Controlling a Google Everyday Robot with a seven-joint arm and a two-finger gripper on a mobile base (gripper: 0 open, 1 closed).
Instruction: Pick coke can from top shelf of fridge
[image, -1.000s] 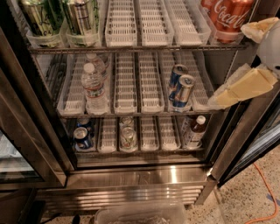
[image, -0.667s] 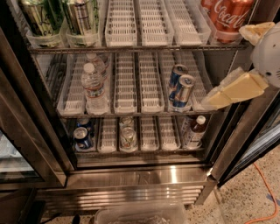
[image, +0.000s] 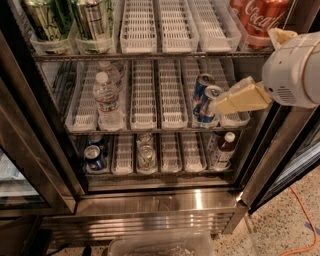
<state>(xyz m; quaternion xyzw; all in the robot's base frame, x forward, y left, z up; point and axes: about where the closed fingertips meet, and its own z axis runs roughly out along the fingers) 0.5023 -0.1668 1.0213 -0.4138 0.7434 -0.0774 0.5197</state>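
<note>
Red coke cans (image: 259, 18) with white script stand in the rightmost lane of the top shelf (image: 150, 55) of the fridge (image: 165, 200), cut off by the frame's top edge. My gripper (image: 245, 70), on a white wrist, comes in from the right in front of the fridge's right side. It is open: one cream finger (image: 240, 99) points left at the middle rack's height, the other finger (image: 280, 36) shows just below and right of the coke cans. It holds nothing and is apart from the cans.
Tall green cans (image: 65, 20) stand top left. Water bottles (image: 107, 97) and blue-and-silver cans (image: 205, 97) sit on the middle rack. Cans (image: 95, 157) and a dark bottle (image: 222, 150) sit on the lower rack. Open door frame (image: 30, 130) right; clear bin (image: 160, 245) and orange cable (image: 300, 220) on floor.
My gripper has moved left toward the fridge's racks; its lower finger now overlaps the blue-and-silver cans. Everything on the racks stays put.
</note>
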